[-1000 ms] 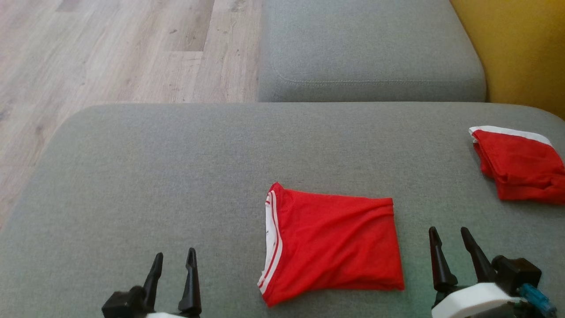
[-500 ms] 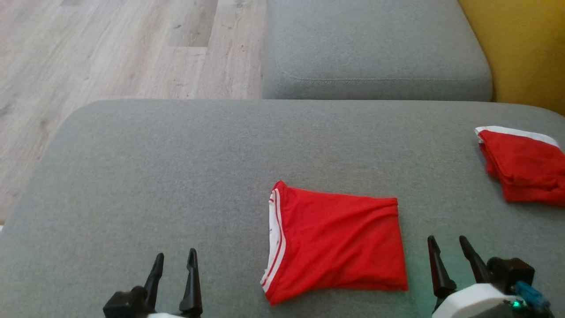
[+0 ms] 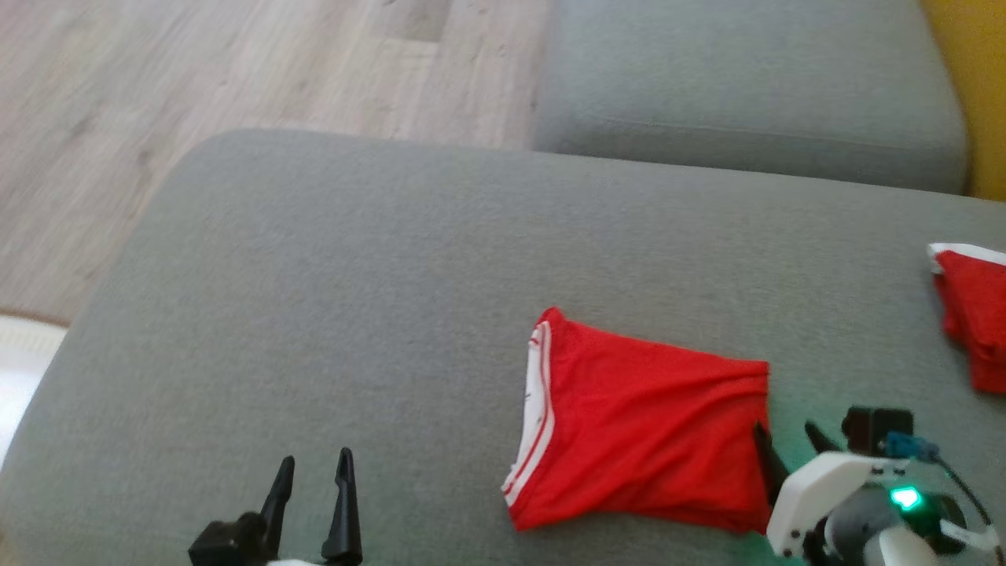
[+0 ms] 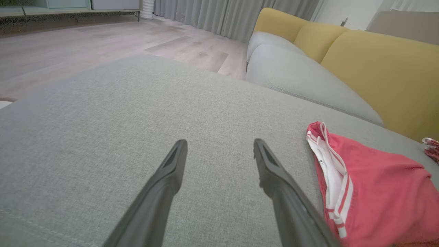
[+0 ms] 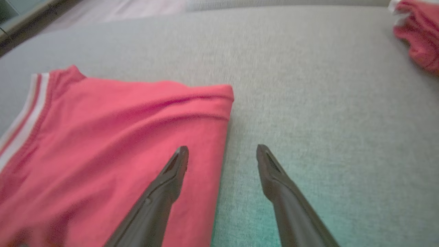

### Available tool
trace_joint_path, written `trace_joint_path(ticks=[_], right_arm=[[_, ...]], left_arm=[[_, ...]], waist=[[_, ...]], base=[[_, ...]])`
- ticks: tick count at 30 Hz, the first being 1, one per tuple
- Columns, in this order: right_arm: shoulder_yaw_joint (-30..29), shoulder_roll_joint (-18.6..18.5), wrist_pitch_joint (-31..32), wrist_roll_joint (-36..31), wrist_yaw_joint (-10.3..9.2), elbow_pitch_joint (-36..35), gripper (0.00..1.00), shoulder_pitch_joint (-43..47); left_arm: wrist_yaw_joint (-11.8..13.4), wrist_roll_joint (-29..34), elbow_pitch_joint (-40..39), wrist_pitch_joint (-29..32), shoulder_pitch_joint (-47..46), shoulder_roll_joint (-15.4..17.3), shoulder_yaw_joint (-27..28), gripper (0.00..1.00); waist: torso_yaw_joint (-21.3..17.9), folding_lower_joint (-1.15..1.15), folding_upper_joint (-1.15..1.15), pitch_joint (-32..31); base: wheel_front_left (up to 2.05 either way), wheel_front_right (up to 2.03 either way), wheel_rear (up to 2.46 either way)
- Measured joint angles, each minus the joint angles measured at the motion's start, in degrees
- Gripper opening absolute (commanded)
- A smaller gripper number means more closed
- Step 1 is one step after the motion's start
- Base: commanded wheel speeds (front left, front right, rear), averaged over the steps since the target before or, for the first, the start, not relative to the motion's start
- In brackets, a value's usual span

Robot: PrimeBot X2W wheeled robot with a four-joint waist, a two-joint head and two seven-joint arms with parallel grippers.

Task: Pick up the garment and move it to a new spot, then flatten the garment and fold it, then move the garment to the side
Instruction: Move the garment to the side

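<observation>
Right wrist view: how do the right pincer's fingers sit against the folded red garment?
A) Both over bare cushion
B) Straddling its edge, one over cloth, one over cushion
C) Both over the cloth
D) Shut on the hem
B: the right pincer is open, with one finger over the folded red garment and the other over the grey cushion, so the cloth's edge runs between them.

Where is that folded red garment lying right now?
In the head view the folded red garment lies right of centre on the grey cushion, its right edge by the right gripper; another red garment sits further right.
</observation>
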Motion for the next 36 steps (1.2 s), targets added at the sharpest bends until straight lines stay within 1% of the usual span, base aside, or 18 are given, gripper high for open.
trace_joint_path(ticks=[4,9,10,11,12,13,18,23,24,25,28,36], right_arm=[[-0.82,0.01,1.20,-0.71,-0.01,4.12,1.00,0.03],[-0.57,0.01,1.07,0.04,-0.01,6.45,1.00,-0.26],[-0.47,-0.01,0.90,0.32,-0.01,6.84,0.82,-0.71],[-0.26,-0.03,0.85,0.42,-0.01,7.19,0.40,-1.25],[0.22,-0.05,0.43,0.73,-0.01,7.57,0.22,-1.80],[0.81,-0.04,0.20,1.26,-0.01,7.95,0.00,-2.31],[3.08,-0.03,-1.78,2.34,0.00,9.64,0.00,-3.64],[3.75,0.07,-4.05,2.91,0.00,10.24,0.00,-6.59],[3.39,0.08,-4.36,2.58,0.00,10.17,0.00,-7.37],[2.01,0.09,-4.88,1.49,0.00,9.83,0.00,-8.83],[-0.38,0.03,-5.24,-0.87,0.00,8.46,0.00,-10.08],[-4.52,-0.21,-4.56,-4.20,0.00,2.83,0.00,-10.82]], left_arm=[[0.00,0.00,0.42,-0.03,-0.02,-0.30,-0.59,1.00],[0.00,0.01,1.07,-0.18,-0.02,-0.44,-0.79,1.00],[0.00,0.01,1.11,-0.41,-0.02,-0.44,-0.79,1.00],[0.00,0.01,1.12,-0.46,-0.02,-0.44,-0.79,1.00],[0.00,0.01,1.14,-0.46,-0.02,-0.44,-0.79,1.00],[0.01,0.01,1.16,-0.46,-0.02,-0.44,-0.79,1.00],[0.04,0.10,1.12,-0.46,-0.03,-0.43,-0.82,1.00],[0.36,0.10,0.74,-0.46,-0.03,-0.42,-0.77,1.00],[0.51,0.10,0.62,-0.46,-0.01,-0.42,-0.76,1.00],[0.49,0.11,0.54,-0.46,-0.03,-0.42,-0.66,1.00],[0.49,0.54,0.15,-0.49,-0.15,-0.49,-0.54,1.00],[0.27,1.96,0.33,-0.53,-3.97,-1.55,-0.94,1.00]], waist=[[2.19,0.00,0.00,1.20],[3.57,0.00,0.00,2.23],[3.68,0.00,0.00,2.41],[3.67,0.00,0.00,2.53],[3.54,0.00,0.00,2.58],[3.31,0.00,0.00,2.62],[1.31,0.00,0.00,2.79],[-2.47,0.00,0.00,3.07],[-3.48,0.00,0.00,3.16],[-5.65,0.00,0.00,3.46],[-9.29,0.00,0.00,4.13],[-19.46,0.00,0.00,6.84]], base=[[0.00,0.00,0.00],[0.00,0.00,0.00],[0.00,0.00,0.00],[0.00,0.00,0.00],[0.00,0.00,0.00],[0.00,0.00,0.00],[0.00,0.00,0.00],[0.00,0.00,0.00],[0.00,0.00,0.00],[0.00,0.00,0.00],[0.00,0.00,0.00],[0.00,0.00,0.00]])
